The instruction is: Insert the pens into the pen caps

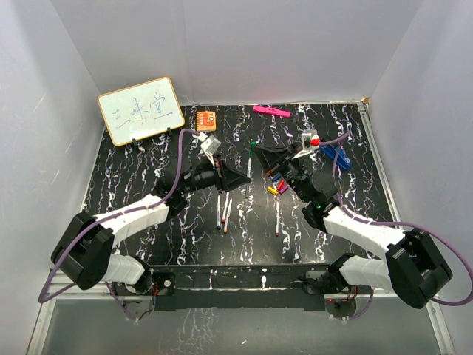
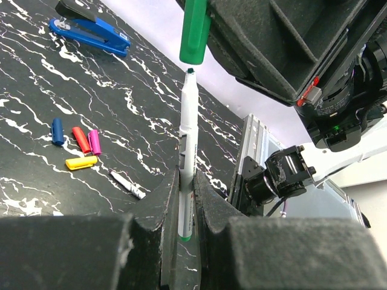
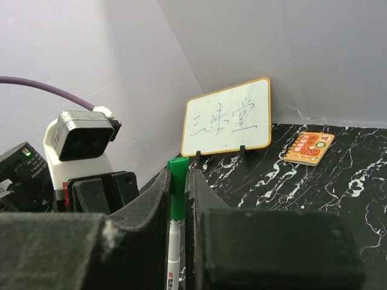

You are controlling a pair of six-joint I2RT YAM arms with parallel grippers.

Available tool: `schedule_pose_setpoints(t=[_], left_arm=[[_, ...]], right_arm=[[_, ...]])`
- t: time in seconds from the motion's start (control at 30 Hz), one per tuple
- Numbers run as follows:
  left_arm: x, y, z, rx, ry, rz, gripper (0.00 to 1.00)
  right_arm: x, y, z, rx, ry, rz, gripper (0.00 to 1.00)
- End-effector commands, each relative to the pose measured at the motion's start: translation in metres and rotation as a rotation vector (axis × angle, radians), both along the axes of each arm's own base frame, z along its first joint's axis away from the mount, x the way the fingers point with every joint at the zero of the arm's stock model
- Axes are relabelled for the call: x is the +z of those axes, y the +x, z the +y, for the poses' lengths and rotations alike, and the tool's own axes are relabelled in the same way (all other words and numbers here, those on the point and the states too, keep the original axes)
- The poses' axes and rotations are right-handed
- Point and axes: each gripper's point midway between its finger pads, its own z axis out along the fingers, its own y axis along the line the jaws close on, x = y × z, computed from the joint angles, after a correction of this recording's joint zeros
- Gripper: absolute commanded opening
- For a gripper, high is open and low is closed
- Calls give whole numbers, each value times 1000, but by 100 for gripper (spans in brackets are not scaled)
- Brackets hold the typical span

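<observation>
My left gripper [image 2: 186,175] is shut on a white pen [image 2: 188,127] with a green tip, held upright. Directly above the tip hangs a green pen cap [image 2: 195,30], mouth down, with a sliver of gap between them. My right gripper [image 3: 178,178] is shut on that green cap [image 3: 178,193], and the pen barrel [image 3: 174,248] shows just under it. In the top view both grippers [image 1: 242,181] [image 1: 256,151] meet at mid-table around this pen [image 1: 250,164]. Blue [image 2: 57,130], red [image 2: 80,139], purple [image 2: 94,142] and yellow [image 2: 81,162] caps lie together on the table. Four more pens [image 1: 219,211] [image 1: 227,214] [image 1: 277,214] lie flat.
A small whiteboard [image 1: 140,111] stands at the back left, with an orange block [image 1: 206,120] beside it. A pink bar [image 1: 271,111] lies at the back. A blue stapler [image 1: 336,154] sits to the right of the grippers. White walls enclose the black marbled table [image 1: 126,185].
</observation>
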Motion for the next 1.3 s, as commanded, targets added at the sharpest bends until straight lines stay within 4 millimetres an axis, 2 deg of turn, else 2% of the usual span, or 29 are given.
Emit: schedule_pose_setpoints(t=[0.0, 0.2, 0.67, 0.87, 1.27], left_arm=[[18, 0, -5, -21, -22, -57, 0], [16, 1, -6, -22, -20, -52, 0], [21, 2, -6, -15, -17, -67, 0], [21, 5, -4, 8, -17, -70, 0], [29, 13, -2, 50, -33, -88, 0]], right_arm=[[16, -7, -1, 18, 41, -54, 0], [17, -7, -1, 17, 42, -52, 0], [6, -8, -3, 10, 35, -23, 0], [6, -10, 1, 39, 34, -18, 0], [-28, -13, 12, 102, -17, 100, 0]])
